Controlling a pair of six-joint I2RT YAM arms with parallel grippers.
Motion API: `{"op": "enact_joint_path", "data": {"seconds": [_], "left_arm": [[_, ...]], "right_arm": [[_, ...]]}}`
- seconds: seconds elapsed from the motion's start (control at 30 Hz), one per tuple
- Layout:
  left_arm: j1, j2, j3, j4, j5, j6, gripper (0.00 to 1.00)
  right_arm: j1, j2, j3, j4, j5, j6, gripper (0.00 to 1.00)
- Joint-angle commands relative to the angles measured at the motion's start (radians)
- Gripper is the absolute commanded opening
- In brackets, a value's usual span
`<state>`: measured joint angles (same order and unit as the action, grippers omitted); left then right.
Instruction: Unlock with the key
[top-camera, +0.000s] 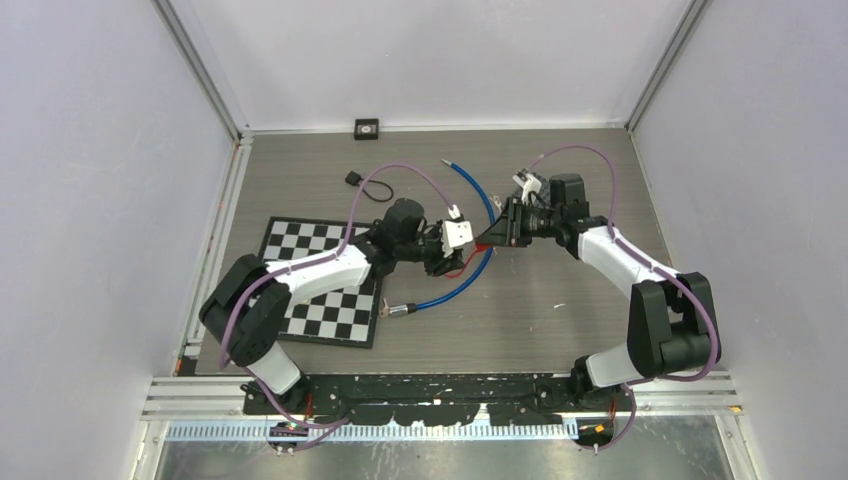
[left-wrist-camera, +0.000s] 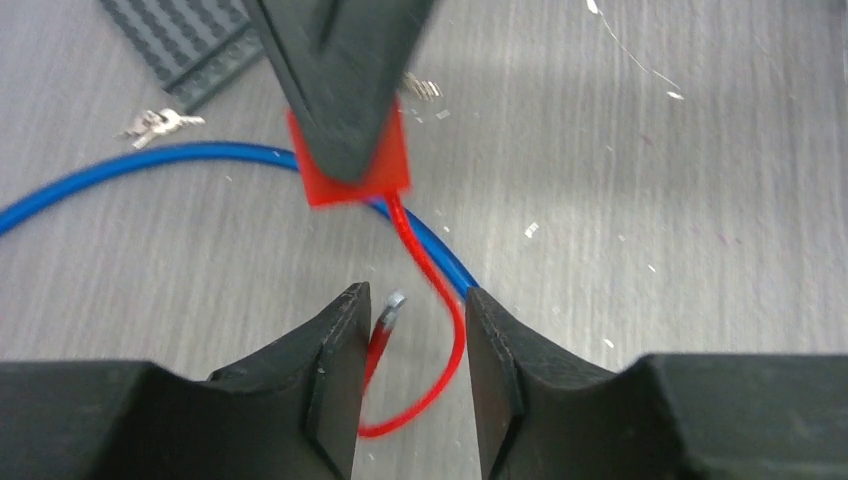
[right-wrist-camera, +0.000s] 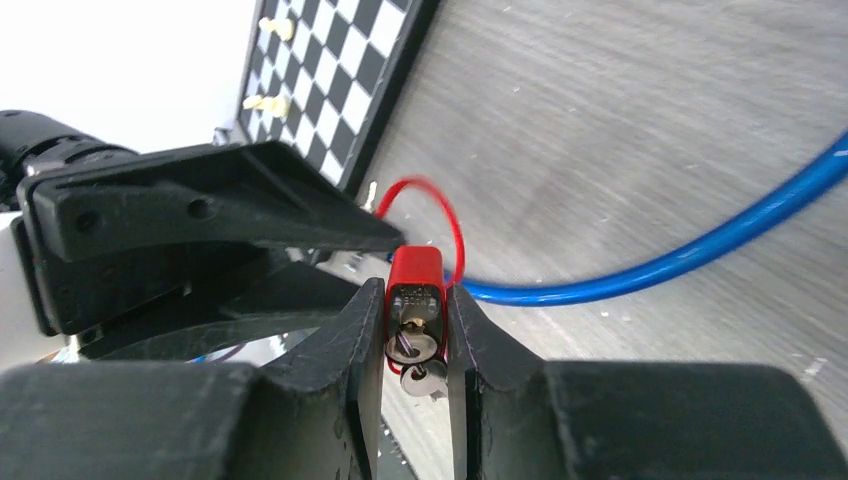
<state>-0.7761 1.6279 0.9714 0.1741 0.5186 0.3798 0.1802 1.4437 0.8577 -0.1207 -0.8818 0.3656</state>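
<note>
A chessboard (top-camera: 325, 280) lies flat on the left of the grey wood-grain worktop (top-camera: 570, 320), with pale pieces (right-wrist-camera: 275, 25) standing on it. A blue cable (top-camera: 455, 290) curves across the middle, its near end just beside the board's corner. A small black square (top-camera: 367, 128) sits by the far wall.

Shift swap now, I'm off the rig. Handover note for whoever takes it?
Right gripper: shut on the red padlock, key in its keyhole.
Left gripper: open around the padlock's red cable; its metal tip looks free of the body.
Blue cable lies on the table beneath.
Done: key inserted, lock apparently open.
To do: confirm release, set it down.
</note>
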Motion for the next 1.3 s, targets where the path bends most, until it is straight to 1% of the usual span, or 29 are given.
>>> {"op": "enact_joint_path", "data": {"seconds": [0.0,0.2,0.43,0.57,0.7,0.83,0.93,1.0,1.17,1.27], "left_arm": [[0.006,-0.076,-0.052,-0.083,0.12,0.046,0.43],[0.016,-0.108,-0.073,-0.078,0.113,0.071,0.46],[0.05,-0.151,-0.065,-0.042,-0.037,0.077,0.56],[0.098,-0.203,-0.072,-0.028,-0.055,0.068,0.64],[0.122,-0.247,-0.084,-0.041,-0.078,0.091,0.71],[0.13,-0.268,-0.1,-0.045,-0.089,0.097,0.77],[0.131,-0.273,-0.102,-0.056,-0.091,0.087,0.79],[0.131,-0.274,-0.104,-0.059,-0.091,0.082,0.81],[0.131,-0.282,-0.108,-0.059,-0.094,0.083,0.82],[0.133,-0.293,-0.109,-0.06,-0.098,0.087,0.82]], "right_arm": [[-0.025,-0.051,0.03,0.073,0.062,-0.044,0.01],[-0.025,-0.038,0.034,0.076,0.044,-0.04,0.0],[-0.027,-0.032,0.055,0.083,0.047,-0.025,0.0],[-0.043,-0.022,0.07,0.088,0.055,-0.004,0.0],[-0.073,-0.019,0.061,0.114,0.074,0.036,0.01],[-0.077,-0.009,0.039,0.237,0.126,0.094,0.0],[-0.076,0.015,0.046,0.277,0.194,0.117,0.01],[-0.076,0.037,0.051,0.304,0.25,0.127,0.0],[-0.075,0.127,0.017,0.464,0.367,0.245,0.01],[-0.068,0.188,0.003,0.524,0.406,0.291,0.0]]}}
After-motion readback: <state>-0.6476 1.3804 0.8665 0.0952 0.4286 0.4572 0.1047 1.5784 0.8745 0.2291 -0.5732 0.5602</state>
